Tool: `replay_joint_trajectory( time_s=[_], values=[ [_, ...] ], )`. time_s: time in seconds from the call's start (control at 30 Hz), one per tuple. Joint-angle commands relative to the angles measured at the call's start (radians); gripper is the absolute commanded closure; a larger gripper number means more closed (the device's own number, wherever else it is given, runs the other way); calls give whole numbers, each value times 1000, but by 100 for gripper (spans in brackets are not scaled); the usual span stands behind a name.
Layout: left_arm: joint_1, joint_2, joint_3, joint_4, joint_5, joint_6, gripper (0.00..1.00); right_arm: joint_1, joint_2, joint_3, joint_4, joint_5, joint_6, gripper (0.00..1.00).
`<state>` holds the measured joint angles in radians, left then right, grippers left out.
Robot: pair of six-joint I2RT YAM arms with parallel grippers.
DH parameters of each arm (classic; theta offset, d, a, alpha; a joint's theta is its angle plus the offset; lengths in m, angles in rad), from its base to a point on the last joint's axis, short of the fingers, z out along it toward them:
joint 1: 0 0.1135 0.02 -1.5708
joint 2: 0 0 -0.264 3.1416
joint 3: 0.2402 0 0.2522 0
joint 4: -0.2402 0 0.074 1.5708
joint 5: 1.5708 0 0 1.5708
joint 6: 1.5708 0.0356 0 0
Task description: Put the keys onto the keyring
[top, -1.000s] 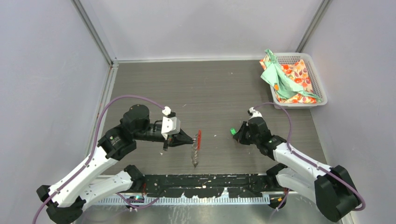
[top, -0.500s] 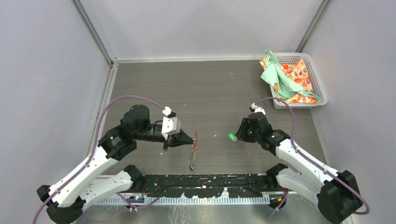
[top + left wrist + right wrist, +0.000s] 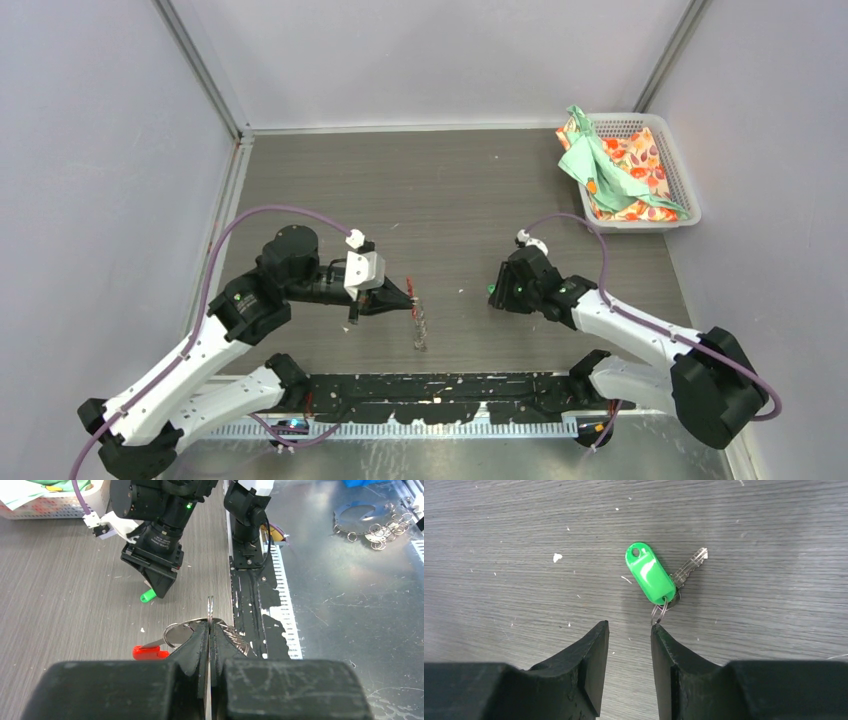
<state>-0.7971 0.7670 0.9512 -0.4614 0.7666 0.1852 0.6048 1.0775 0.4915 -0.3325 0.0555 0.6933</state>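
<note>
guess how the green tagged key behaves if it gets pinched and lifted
Probably floppy: the green tag, key and small ring look loosely linked, so whatever isn't pinched should dangle. Lying flat on the table, it likely slides rather than rolls. The glossy tag may be slippery.

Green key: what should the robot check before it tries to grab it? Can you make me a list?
1. Green-tagged key lies flat with nothing on top: ok.
2. Right gripper is open: ok.
3. Key sits between the right gripper's fingers: not ok. It lies just ahead of them, with its small ring by one fingertip.
4. Left gripper is shut on the keyring: ok.
5. Red-tagged key is already on the keyring: ok.
</note>
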Motion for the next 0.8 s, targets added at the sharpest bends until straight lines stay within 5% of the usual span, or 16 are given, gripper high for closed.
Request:
replay_joint_trajectory(
  time_s=[0.0, 0.5, 0.77],
  values=[
    [4, -18, 1, 47, 2, -11, 100, 41, 36, 2, 44, 83, 66, 60],
    [5, -24, 4, 49, 0, -18, 100, 92, 52, 6, 21, 237, 126, 67],
    [6, -18, 7, 48, 3, -18, 100, 93, 54, -11, 65, 236, 117, 91]
  ],
)
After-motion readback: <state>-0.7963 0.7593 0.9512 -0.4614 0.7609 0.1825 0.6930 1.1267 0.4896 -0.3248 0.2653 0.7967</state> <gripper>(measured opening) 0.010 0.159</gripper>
